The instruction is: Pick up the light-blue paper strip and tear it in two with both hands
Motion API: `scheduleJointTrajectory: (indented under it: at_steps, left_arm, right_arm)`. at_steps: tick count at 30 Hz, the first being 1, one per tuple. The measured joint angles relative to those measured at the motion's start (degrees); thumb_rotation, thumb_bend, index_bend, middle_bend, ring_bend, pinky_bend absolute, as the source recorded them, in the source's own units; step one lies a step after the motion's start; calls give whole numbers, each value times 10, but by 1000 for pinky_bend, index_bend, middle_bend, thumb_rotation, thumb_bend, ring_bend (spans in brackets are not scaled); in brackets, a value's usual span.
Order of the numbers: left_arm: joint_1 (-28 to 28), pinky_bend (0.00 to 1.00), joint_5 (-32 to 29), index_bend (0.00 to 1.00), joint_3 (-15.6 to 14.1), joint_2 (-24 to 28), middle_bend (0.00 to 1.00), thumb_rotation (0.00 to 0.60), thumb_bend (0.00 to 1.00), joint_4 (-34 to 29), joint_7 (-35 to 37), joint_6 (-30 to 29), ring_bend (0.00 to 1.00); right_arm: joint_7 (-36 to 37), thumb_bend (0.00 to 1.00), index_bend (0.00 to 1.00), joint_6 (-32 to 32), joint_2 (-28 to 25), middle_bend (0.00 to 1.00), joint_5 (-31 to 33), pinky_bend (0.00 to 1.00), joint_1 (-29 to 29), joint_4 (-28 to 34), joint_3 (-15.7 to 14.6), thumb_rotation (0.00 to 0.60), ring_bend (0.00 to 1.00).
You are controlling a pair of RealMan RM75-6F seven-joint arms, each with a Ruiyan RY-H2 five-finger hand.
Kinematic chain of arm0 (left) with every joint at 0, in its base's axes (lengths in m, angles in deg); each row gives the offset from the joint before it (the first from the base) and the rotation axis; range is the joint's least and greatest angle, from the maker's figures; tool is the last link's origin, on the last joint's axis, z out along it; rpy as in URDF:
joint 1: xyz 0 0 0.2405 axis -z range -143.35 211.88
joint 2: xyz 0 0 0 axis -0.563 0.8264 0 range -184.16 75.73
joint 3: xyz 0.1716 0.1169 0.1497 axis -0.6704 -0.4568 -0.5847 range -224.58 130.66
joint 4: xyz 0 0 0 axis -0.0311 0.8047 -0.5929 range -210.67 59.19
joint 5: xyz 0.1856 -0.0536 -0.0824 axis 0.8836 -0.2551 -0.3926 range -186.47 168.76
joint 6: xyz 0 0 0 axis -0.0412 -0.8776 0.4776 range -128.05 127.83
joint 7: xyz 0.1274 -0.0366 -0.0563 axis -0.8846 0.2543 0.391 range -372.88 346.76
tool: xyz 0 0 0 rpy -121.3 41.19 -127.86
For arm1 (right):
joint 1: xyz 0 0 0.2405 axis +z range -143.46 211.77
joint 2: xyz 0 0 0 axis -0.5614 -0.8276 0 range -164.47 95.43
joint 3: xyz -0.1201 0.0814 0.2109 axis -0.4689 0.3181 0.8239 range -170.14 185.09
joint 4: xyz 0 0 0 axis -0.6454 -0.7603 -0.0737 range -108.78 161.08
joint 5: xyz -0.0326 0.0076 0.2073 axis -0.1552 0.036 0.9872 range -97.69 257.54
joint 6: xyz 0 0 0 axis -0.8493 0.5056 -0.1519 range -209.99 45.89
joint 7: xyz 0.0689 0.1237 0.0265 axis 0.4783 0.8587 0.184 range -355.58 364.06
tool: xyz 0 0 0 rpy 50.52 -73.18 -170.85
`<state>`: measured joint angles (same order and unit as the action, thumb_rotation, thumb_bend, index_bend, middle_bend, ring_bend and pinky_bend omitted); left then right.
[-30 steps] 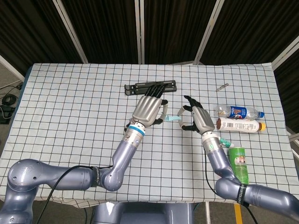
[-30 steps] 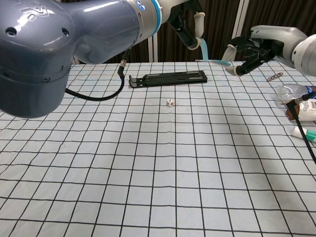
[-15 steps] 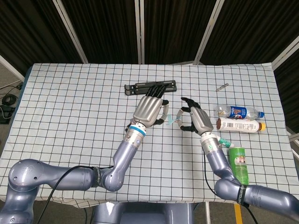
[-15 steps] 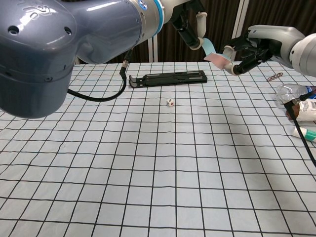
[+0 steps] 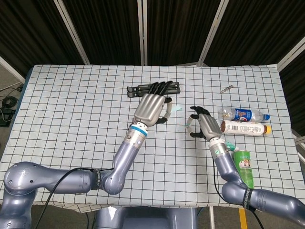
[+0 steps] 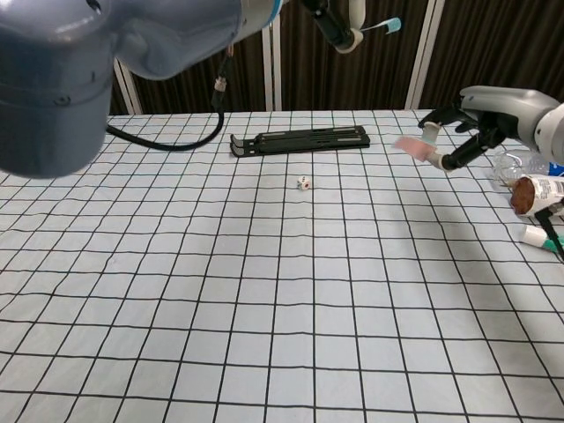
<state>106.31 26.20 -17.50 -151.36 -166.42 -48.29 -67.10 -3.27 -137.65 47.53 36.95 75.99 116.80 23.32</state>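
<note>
The light-blue paper strip is in two pieces, held apart above the checked table (image 5: 71, 109). My left hand (image 5: 151, 107) is raised and pinches one short piece (image 5: 177, 108), which shows at the top of the chest view as a blue tab (image 6: 391, 25) past its fingertips (image 6: 342, 28). My right hand (image 5: 205, 126) is lower and to the right. It pinches the other piece (image 5: 188, 125), whose pale pinkish side (image 6: 412, 146) faces the chest camera. In the chest view the right hand (image 6: 480, 128) hangs just above the table.
A black folding stand (image 5: 153, 89) lies behind the hands, with a small die (image 6: 303, 183) in front of it. At the right lie two bottles (image 5: 242, 114) (image 5: 244, 128), a green can (image 5: 244, 164) and a small metal chain (image 5: 226, 88).
The strip, stretched between both hands before, has parted. My left hand rose and moved back with one piece. My right hand dropped and moved right with the other.
</note>
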Motion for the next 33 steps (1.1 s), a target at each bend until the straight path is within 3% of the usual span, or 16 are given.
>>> scheduleJointTrajectory:
  at_steps: [10,13,14,15,16,17,18,19,25,33]
  left_arm:
    - [-25,0,-11,916,9,59,0,600,628,-50,-3,-17,0]
    - [-36,0,-15,888,-1,69,0,600,589,-55,-2,-17,0]
    - [-42,0,-19,822,-7,76,0,600,501,-60,-3,-15,0]
    - [-46,0,-23,630,-13,82,0,600,315,-65,-5,-12,0]
    - [-49,0,-29,366,-18,89,0,600,132,-70,-9,-10,0]
    - [-52,0,-38,207,-25,98,0,600,40,-78,-19,-8,0]
    - [-55,0,-47,50,-32,107,0,600,0,-85,-28,-7,0]
    - [-58,0,-56,1,-38,117,0,600,0,-93,-38,-5,0]
    - [-100,0,-62,0,-79,172,0,600,0,-123,-43,1,0]
    - [-195,0,99,0,-149,224,0,600,0,-134,49,-24,0]
  right_arm:
    - [-12,423,768,-5,4,112,-10,0,-13,-16,-14,600,0]
    - [-14,387,686,-11,3,110,-17,0,-17,-17,-15,600,0]
    - [-14,311,564,-15,3,101,-23,0,-20,-18,-16,600,0]
    - [-13,193,394,-17,2,85,-28,0,-22,-18,-17,600,0]
    - [-13,118,270,-19,1,68,-33,0,-24,-19,-19,600,0]
    - [-14,33,121,-20,-2,40,-39,0,-27,-19,-21,600,0]
    - [-15,1,35,-21,-5,17,-41,0,-29,-19,-23,600,0]
    - [-15,0,8,-22,-8,6,-42,0,-31,-18,-23,600,0]
    - [-18,0,0,-49,-22,0,-83,0,-46,-20,-31,600,0]
    - [19,0,0,-111,-61,0,-207,0,-94,-44,-63,600,0]
